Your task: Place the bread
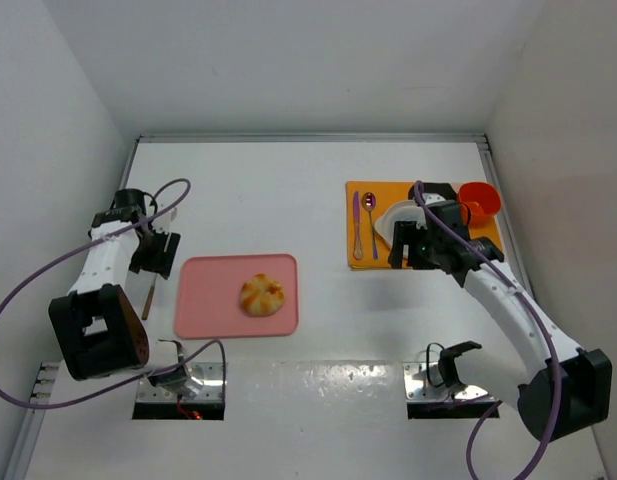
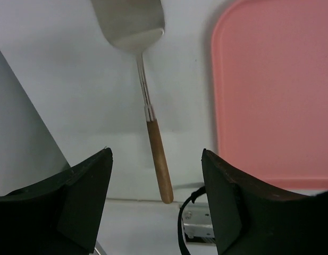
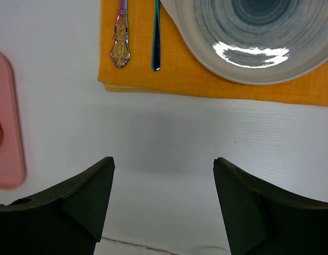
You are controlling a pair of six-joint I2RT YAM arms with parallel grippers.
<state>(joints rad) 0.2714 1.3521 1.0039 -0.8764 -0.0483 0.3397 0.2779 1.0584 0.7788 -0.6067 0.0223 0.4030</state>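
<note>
Top external view: the left tool (image 1: 153, 255), fingers apart and empty, hangs over a wooden-handled spatula (image 1: 148, 298) lying on the surface (image 1: 318, 190) just left of the pink tray (image 1: 203, 300); the bread (image 1: 261, 295) sits near the middle of that tray. Further right, the right tool (image 1: 406, 248), fingers apart and empty, hangs at the near edge of the orange mat (image 1: 360, 262), which carries cutlery (image 1: 357, 228), a plate (image 3: 249, 32) and a red cup (image 1: 479, 200).
</note>
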